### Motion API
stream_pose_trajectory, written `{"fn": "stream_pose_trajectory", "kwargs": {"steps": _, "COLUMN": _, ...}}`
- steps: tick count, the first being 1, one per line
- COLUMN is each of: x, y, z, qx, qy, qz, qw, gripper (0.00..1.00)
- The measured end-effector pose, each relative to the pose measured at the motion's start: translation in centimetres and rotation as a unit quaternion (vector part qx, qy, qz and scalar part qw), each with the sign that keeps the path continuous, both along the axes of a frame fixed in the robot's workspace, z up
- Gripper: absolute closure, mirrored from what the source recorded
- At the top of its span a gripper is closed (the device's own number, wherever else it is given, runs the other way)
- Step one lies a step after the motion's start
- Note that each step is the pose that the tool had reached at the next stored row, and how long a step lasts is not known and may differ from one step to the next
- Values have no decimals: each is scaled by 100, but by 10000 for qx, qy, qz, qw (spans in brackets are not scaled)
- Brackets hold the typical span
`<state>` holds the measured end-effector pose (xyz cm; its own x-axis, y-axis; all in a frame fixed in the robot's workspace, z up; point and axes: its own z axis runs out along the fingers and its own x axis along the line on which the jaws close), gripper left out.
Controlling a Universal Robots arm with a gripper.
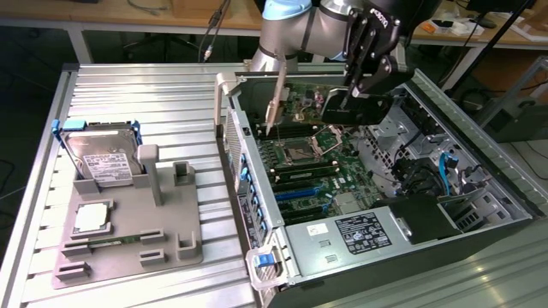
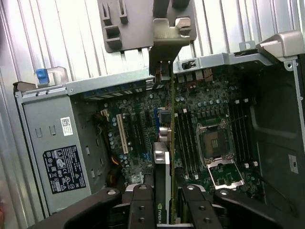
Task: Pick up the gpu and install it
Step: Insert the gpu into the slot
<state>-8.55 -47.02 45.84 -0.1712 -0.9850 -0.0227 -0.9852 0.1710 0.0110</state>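
Black jaws clamp the flat gpu [image 2: 163, 164] edge-on; green motherboard [image 2: 138, 126] lies below it.

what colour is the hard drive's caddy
The caddy is blue, clearest in the exterior view.

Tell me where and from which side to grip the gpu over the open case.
Grip the gpu across its two flat faces at the upper long edge, from above, as the end effector does now. The card is thin and hangs on edge over the motherboard, silver bracket at one end, lower edge left free.
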Motion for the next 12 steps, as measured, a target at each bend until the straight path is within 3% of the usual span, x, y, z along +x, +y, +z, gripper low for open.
{"fn": "stream_pose_trajectory", "kwargs": {"steps": 2, "x": 0, "y": 0, "z": 0, "qx": 0, "qy": 0, "qz": 182, "qw": 9998, "gripper": 73}}
{"fn": "stream_pose_trajectory", "kwargs": {"steps": 12, "x": 1, "y": 0, "z": 0, "qx": 0, "qy": 0, "qz": 602, "qw": 9982, "gripper": 73}}
